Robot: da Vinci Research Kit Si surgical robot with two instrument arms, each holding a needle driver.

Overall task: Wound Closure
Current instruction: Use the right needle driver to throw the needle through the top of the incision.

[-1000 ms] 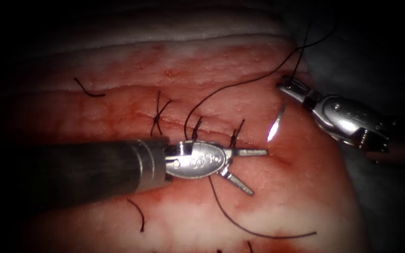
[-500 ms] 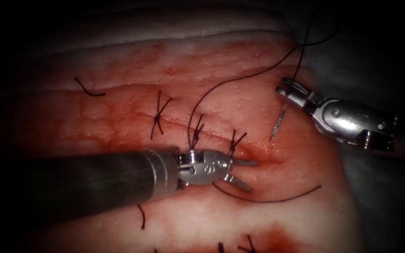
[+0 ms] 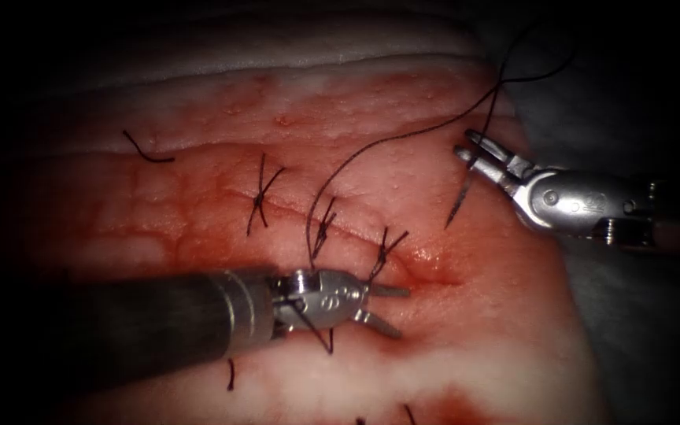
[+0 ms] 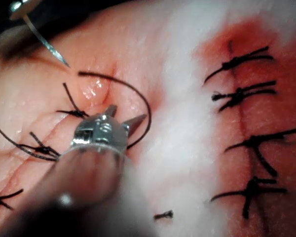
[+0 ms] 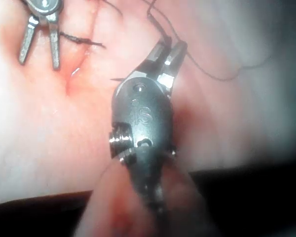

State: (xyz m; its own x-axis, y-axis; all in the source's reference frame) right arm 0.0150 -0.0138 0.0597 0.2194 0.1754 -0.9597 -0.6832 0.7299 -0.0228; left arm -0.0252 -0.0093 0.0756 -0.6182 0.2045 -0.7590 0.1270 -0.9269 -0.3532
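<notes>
My left tool (image 3: 382, 307) sits low over the tissue (image 3: 466, 338) at the right end of the cut (image 3: 426, 271), jaws spread, holding nothing; thread (image 3: 356, 161) crosses its wrist. To the right, my right tool (image 3: 470, 152) is clamped on the needle (image 3: 458, 203) near its blunt end. The needle hangs free of the tissue, right of the cut, long axis steeply slanted, tip down-left. Risks: thread snagging on the open jaws; the needle rotating in so short a grip.
</notes>
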